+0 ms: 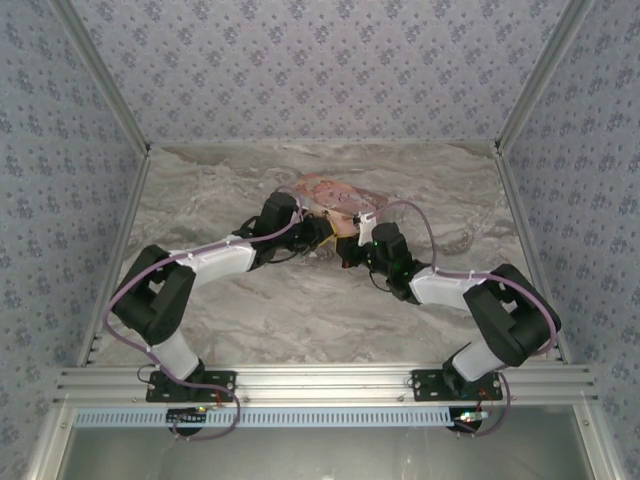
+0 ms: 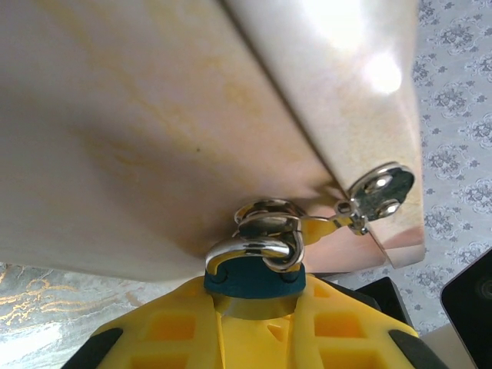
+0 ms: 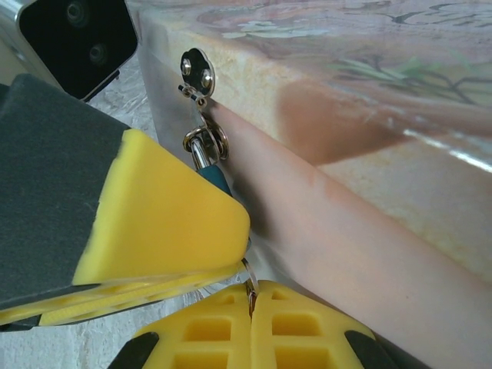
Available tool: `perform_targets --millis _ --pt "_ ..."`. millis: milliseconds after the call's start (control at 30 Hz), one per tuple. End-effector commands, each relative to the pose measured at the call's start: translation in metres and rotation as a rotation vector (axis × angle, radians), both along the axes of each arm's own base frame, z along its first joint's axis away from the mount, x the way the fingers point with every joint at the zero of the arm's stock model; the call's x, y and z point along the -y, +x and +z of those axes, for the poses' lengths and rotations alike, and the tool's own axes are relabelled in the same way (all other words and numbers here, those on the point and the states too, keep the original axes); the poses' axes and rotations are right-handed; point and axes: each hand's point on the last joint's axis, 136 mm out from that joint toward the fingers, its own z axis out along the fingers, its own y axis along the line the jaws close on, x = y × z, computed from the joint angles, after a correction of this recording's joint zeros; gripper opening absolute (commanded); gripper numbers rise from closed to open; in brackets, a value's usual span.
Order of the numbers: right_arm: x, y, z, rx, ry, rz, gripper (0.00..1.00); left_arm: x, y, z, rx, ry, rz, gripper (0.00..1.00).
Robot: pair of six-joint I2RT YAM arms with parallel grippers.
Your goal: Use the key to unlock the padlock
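**L gripper (image 2: 254, 304) has padlock (image 2: 254, 278), R gripper (image 3: 251, 290) has key (image 3: 248, 269); not yet unlocked.**
L clamped on padlock body; shackle (image 2: 250, 250) at 12 o'clock, seated, thru pink box (image 2: 154, 115) hasp loop (image 2: 265, 211). R pinched on key, pointing 12 o'clock behind L finger; can't tell if inserted. Turn + release prob. left. No legible writing.

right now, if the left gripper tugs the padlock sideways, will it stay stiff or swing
Likely swings: the padlock is hooked by its thin shackle through a loose ring on the pink box clasp, so it should pivot. Small and smooth, it may twist within the left gripper's yellow fingers.
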Motion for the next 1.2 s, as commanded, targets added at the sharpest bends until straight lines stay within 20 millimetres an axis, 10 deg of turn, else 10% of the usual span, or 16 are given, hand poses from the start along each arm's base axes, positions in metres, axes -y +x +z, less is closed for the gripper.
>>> perform_targets --millis 0,233,767,1167 --pt "-0.017 0.017 0.059 0.143 0.133 0.02 0.0 0.017 -0.018 0.024 0.024 -0.075 -0.093 0.12" --pt "-0.021 0.02 0.055 0.126 0.137 0.029 0.0 0.016 -0.018 0.022 0.026 -0.069 -0.09 0.12" --pt "0.005 -0.004 -0.041 -0.188 0.089 -0.113 0.0 -0.008 -0.012 -0.004 0.008 -0.007 -0.025 0.54" --pt "-0.005 -0.028 -0.071 -0.347 0.142 -0.136 0.0 -0.051 -0.023 -0.004 0.03 0.043 0.046 0.61"
